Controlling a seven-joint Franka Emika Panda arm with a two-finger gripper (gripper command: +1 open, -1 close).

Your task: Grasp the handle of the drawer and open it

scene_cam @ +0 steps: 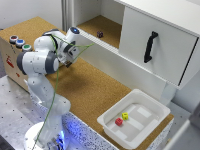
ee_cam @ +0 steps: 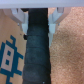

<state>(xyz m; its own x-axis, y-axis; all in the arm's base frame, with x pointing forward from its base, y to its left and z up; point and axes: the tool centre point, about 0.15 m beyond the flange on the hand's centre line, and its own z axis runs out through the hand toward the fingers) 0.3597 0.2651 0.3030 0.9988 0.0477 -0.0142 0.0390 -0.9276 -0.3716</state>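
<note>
Straddling the black bar handle [ee_cam: 37, 50], the gripper [ee_cam: 37, 22] is seen with one finger at each side. Contact cannot be told. A pale wooden drawer [ee_cam: 67, 55] front is seen at 9 o'clock of the handle.

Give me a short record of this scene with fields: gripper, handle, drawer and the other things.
gripper: fingers on either side of the handle, very close; a firm grip is unclear
handle: black bar, between the fingers
drawer: pale wooden front, blue pixel sticker; open or shut not visible
tray: white, holds red block and yellow block
cabinet panel: white, long black handle
</note>
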